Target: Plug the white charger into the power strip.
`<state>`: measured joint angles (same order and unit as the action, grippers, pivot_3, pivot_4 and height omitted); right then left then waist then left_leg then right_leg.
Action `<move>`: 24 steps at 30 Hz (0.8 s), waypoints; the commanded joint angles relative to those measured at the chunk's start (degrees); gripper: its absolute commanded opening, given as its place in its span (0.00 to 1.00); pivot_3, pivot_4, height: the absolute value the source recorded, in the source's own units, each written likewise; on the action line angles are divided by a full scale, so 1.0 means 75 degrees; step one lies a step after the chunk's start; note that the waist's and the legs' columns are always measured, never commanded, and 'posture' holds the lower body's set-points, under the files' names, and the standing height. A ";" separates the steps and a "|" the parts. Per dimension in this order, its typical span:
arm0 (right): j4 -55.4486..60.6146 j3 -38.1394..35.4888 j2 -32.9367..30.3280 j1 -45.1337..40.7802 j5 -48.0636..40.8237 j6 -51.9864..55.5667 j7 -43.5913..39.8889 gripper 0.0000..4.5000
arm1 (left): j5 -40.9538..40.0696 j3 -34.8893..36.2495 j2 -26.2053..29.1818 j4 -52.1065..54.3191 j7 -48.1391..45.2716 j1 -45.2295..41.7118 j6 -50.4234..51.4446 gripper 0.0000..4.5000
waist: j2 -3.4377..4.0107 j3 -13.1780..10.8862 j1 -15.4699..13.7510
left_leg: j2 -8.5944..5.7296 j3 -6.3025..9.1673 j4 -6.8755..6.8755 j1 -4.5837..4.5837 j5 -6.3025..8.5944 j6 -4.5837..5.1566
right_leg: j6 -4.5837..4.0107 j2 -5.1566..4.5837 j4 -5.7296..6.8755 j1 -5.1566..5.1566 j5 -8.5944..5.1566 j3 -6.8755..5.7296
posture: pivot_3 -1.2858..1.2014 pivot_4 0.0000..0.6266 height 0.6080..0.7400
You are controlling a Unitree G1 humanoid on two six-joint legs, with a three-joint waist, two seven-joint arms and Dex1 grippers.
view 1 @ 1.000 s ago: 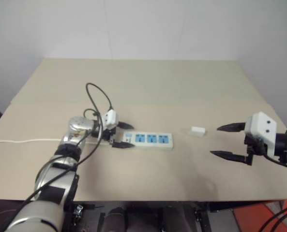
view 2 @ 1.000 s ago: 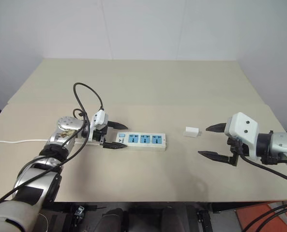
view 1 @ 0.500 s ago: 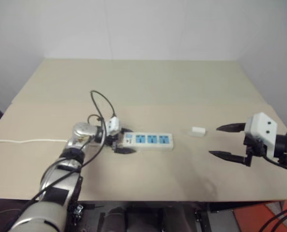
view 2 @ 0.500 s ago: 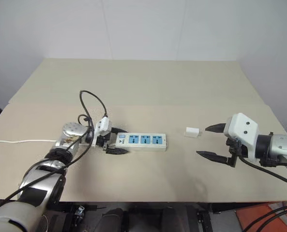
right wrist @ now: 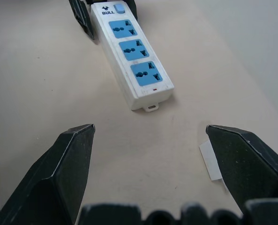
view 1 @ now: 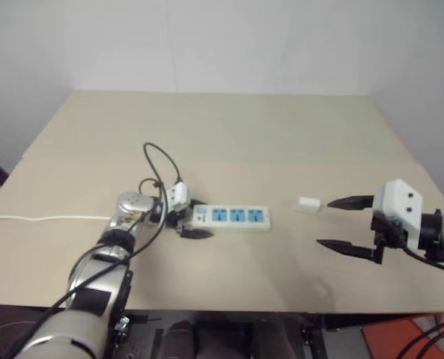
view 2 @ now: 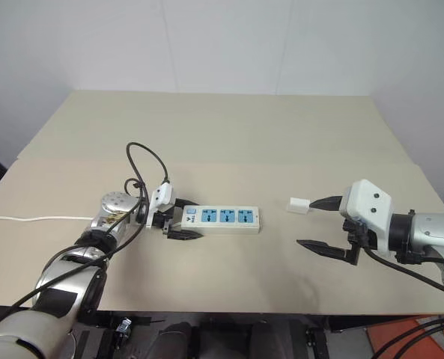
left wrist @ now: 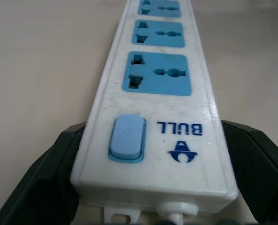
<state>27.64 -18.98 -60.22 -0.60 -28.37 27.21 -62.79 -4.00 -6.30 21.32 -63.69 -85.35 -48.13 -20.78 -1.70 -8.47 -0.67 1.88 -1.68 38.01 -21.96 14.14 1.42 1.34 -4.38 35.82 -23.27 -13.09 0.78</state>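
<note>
White power strip [view 2: 216,218] clamped at its switch end by the left gripper [view 2: 178,220], probably steadying it; right gripper [view 2: 318,224] gapes wide beside the charger [view 2: 299,204].

Your power strip [view 2: 220,218] lies flat well back from the counter's [view 2: 229,134] front edge, left of centre, three blue sockets up, switch end leftward. Your white charger [view 2: 299,203] lies apart toward the right edge, unplugged.
</note>
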 commanded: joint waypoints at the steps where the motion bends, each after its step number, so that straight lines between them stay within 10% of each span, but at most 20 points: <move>1: 0.0082 -0.0339 -0.0038 0.0000 -0.0148 -0.0004 -0.0024 1.00 | -0.0095 0.0053 -0.0066 0.0081 -0.0330 0.0351 0.0086 0.75 | 0.0001 0.0001 0.0003 | 0.0000 0.0000 0.0000 0.0001 0.0000 0.0000 | 0.0000 0.0000 0.0000 0.0000 0.0000 0.0000 | 0.52 0.24 1.00; 12: -0.1053 0.0821 -0.0196 -0.1596 0.0283 -0.0346 -0.0443 1.00 | -0.0268 -0.0042 0.0046 0.1606 -0.0651 0.1194 0.0691 0.74 | 0.0046 0.0030 0.0055 | 0.0000 -0.0002 -0.0001 0.0013 0.0001 0.0001 | 0.0001 0.0001 0.0001 0.0006 -0.0001 0.0005 | 0.52 0.24 1.00; 24: -0.2767 0.4464 0.0660 -0.5469 0.2722 0.1167 -0.0069 1.00 | -0.0608 -0.0216 0.0969 0.4882 -0.0263 0.3003 0.1790 0.74 | 0.0062 0.0039 0.0202 | 0.0008 -0.0003 -0.0003 0.0007 0.0001 0.0002 | -0.0004 0.0004 0.0014 -0.0018 -0.0001 0.0013 | 0.52 0.24 1.00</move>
<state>7.71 11.69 -55.36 -38.05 -10.93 33.15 -62.09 -8.65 -6.89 27.42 -29.61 -87.73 -27.75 -9.49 -1.24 -8.18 0.84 1.94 -1.71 37.99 -21.94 14.15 1.43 1.31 -4.36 35.95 -23.45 -13.09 0.89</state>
